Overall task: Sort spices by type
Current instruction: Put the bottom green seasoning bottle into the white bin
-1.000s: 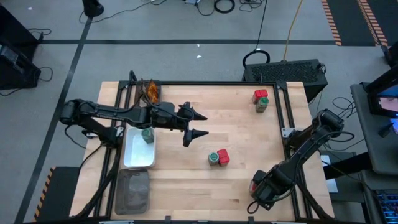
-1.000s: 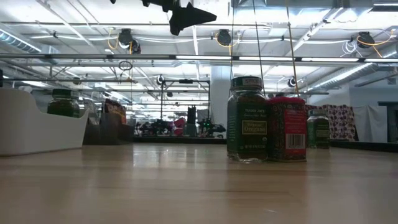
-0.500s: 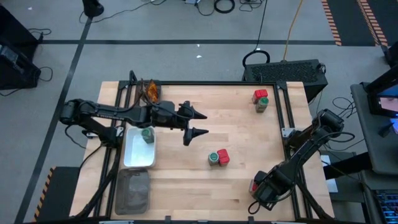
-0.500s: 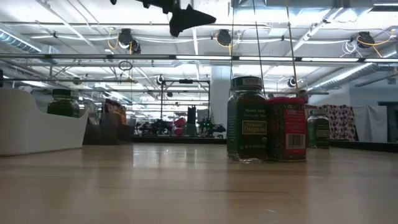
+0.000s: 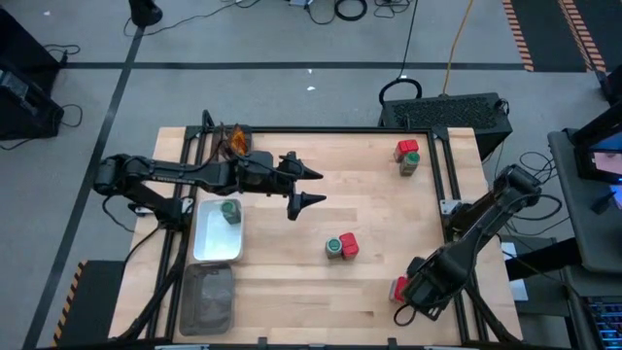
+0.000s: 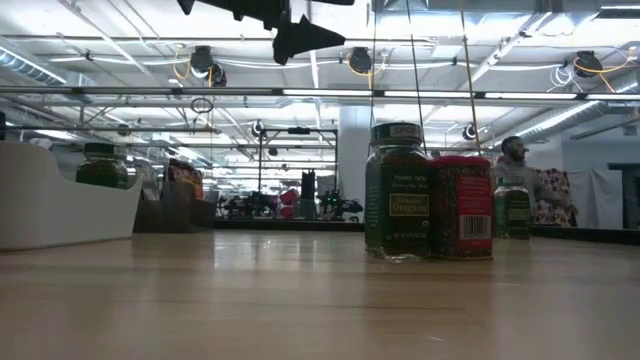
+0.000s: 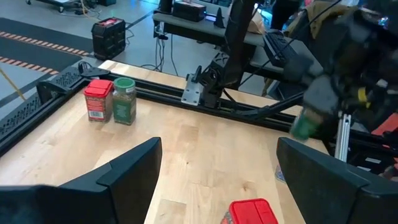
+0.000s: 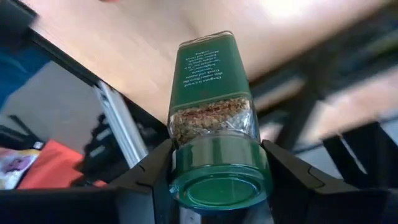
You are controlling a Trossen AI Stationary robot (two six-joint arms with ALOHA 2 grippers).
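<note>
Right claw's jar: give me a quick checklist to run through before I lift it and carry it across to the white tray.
1. Right claw on the green-lidded jar: ok, fingers press the lid from both sides.
2. Grip on the jar's body: not ok, only the lid end is between the fingers.
3. Jar level in the grip: cannot tell.
4. Path to the white tray: probably not ok, the left claw hangs open over the table between.
5. Room in the tray: ok, only one jar in the tray.
6. Red packet beside the right claw clear of the lift: cannot tell, it sits very close.
</note>
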